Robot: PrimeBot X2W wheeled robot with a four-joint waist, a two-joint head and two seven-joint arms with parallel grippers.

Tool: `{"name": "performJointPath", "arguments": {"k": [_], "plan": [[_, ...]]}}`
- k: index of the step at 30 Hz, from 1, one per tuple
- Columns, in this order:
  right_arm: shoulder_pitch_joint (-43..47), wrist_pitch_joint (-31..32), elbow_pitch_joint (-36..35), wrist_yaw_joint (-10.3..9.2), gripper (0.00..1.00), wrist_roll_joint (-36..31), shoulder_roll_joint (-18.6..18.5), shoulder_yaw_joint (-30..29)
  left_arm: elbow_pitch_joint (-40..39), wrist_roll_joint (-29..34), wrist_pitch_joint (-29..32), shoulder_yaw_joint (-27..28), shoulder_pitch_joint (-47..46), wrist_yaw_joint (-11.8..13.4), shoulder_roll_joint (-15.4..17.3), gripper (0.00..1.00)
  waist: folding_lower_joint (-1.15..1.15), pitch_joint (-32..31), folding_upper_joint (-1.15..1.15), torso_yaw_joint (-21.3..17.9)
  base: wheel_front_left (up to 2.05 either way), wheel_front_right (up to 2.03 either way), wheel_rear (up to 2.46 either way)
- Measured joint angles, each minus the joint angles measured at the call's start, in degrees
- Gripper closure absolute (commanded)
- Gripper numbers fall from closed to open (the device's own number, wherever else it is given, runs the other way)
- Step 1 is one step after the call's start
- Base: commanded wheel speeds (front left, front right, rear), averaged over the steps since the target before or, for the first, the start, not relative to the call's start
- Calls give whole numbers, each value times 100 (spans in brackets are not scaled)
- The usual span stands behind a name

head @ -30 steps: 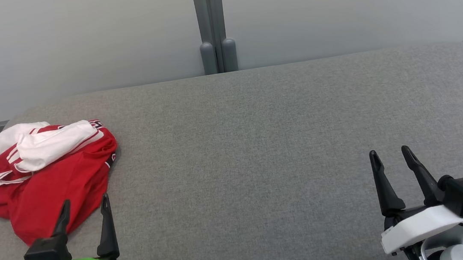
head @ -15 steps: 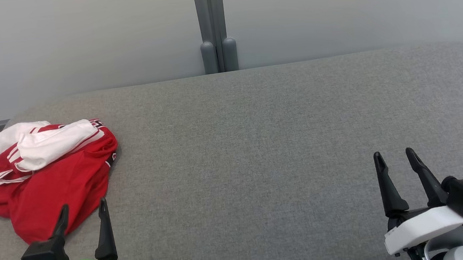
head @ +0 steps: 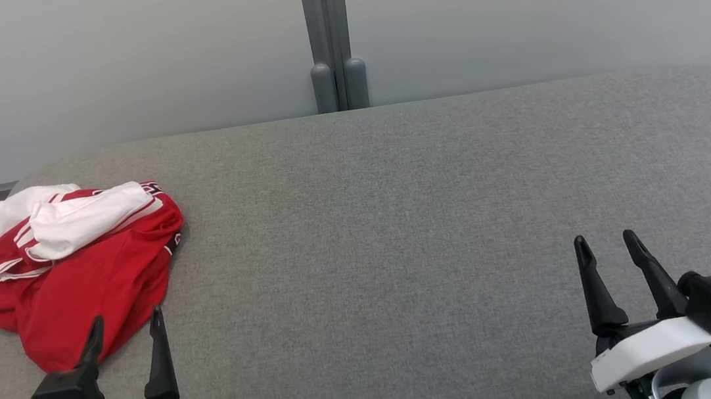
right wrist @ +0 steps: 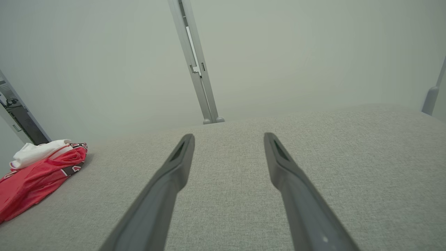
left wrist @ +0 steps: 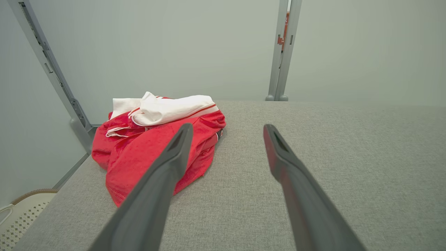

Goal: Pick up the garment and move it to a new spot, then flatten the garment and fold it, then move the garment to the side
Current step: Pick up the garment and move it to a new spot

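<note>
The crumpled red-and-white garment (head: 84,291) lies at the left edge of the grey woven counter (head: 365,225). The left tool (head: 126,314), spread wide and empty, sits just short of it, slightly further back than a second ago. Right of the garment, open cloth runs to the right tool (head: 604,238), which is also wide and empty.

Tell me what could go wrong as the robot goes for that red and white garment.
The garment lies crumpled at the gray surface's left edge; a push from the open left hand could slide it off, perhaps toward the basket below.
It is bunched in layers, so a pinch may catch only one fold.
The right hand sits far across the surface, so it probably cannot help quickly.
</note>
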Motion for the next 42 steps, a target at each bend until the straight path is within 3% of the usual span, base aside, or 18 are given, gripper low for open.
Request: {"name": "performJointPath", "arguments": {"k": [20, 42], "plan": [[43, 83, -20, 0, 0, 11, -1, 54, 19, -97, -1, -2, 8, 98, 96, 0, 0, -8, 0, 337, 0, 0, 0], [151, 215, 31, 0, 0, 53, -1, 110, 155, -159, 41, -26, 10, 187, 223, 0, 0, -42, 0, 1538, 0, 0, 0]]}}
